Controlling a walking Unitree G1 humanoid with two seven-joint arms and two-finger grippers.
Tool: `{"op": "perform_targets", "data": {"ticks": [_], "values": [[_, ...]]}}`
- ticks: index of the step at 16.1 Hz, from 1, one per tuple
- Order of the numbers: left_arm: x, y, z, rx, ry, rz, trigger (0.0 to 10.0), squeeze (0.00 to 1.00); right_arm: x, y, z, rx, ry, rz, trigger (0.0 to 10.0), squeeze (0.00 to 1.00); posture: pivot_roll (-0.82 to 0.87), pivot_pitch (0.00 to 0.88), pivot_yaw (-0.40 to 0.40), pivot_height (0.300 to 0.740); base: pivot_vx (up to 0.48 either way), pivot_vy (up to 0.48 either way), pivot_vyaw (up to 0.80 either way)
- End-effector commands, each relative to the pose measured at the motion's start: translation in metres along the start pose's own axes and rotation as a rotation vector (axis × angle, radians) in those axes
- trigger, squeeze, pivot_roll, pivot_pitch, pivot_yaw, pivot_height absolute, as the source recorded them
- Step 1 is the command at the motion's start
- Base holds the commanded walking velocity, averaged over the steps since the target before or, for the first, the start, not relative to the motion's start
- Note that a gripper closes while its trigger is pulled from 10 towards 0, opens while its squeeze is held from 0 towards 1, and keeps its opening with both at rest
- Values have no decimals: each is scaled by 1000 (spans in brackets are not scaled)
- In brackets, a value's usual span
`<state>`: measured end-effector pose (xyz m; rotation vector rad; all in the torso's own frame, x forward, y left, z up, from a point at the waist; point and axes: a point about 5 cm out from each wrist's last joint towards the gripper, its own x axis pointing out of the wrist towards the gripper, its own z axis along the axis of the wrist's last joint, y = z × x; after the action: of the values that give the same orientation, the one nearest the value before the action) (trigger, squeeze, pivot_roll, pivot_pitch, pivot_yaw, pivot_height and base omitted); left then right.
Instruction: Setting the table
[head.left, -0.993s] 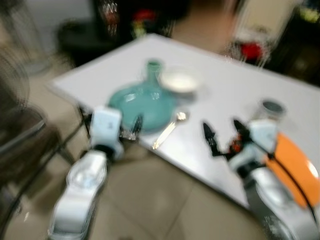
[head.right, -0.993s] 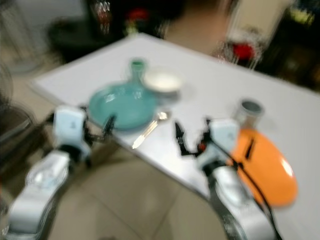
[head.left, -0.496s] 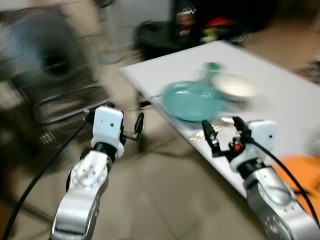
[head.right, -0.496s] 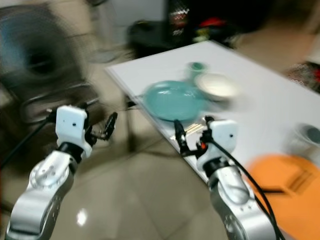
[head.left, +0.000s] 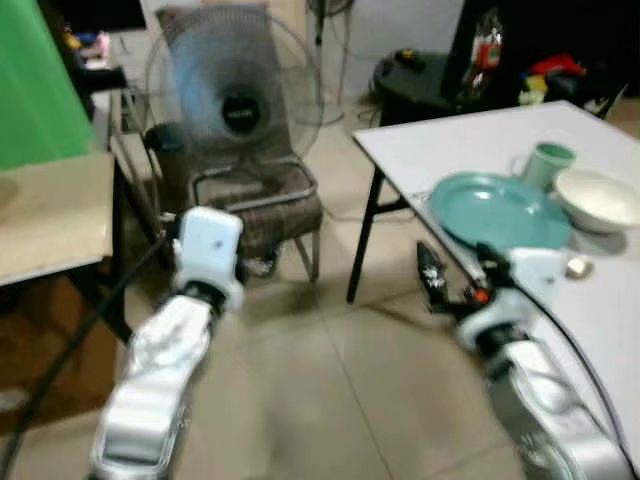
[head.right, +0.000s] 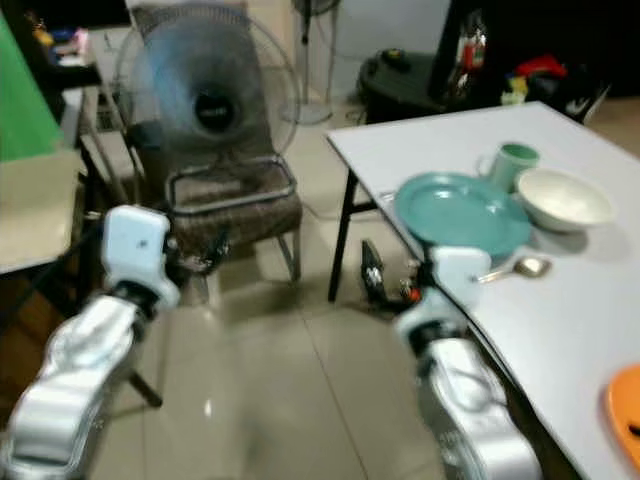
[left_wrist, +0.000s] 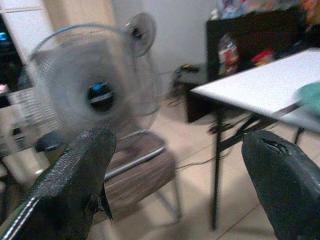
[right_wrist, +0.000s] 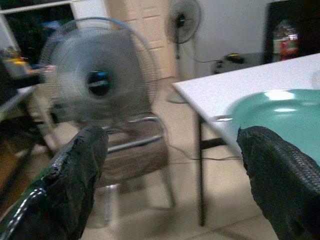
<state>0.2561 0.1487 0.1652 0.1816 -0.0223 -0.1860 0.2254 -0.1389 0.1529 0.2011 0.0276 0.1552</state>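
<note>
Teal plate (head.right: 461, 212) sits at our white table's (head.right: 600, 330) corner beside a mug (head.right: 512, 162), bowl (head.right: 562, 199) and spoon (head.right: 515, 268). Our left gripper (left_wrist: 172, 190) and right gripper (right_wrist: 172, 180) are spread wide, empty, facing a fan (head.left: 235, 95) standing on a chair (head.left: 255, 200).

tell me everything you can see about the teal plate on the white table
The teal plate is round and shallow with a raised rim, glossy like glazed ceramic, and holds nothing. It lies flat on the white table close to the near edge. A green mug stands just behind it, a cream bowl sits beside it, apparently touching its rim, and a spoon lies close by.
</note>
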Motion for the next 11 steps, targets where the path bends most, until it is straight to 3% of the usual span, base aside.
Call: {"op": "perform_targets", "data": {"ticks": [1,5,11], "values": [[2,-5,4,-4,-8,-21,10000,0,0,-8,0,-1,5,-39,10000,0,61,0,-2,740,0,480,0],[3,-3,4,5,-8,-24,10000,0,0,-10,-3,55,20,-72,10000,0,66,0,3,740,0,480,0],[3,-2,2,8,4,-16,10000,0,1,-9,-1,-15,11,-45,10000,0,70,0,-6,740,0,480,0]]}}
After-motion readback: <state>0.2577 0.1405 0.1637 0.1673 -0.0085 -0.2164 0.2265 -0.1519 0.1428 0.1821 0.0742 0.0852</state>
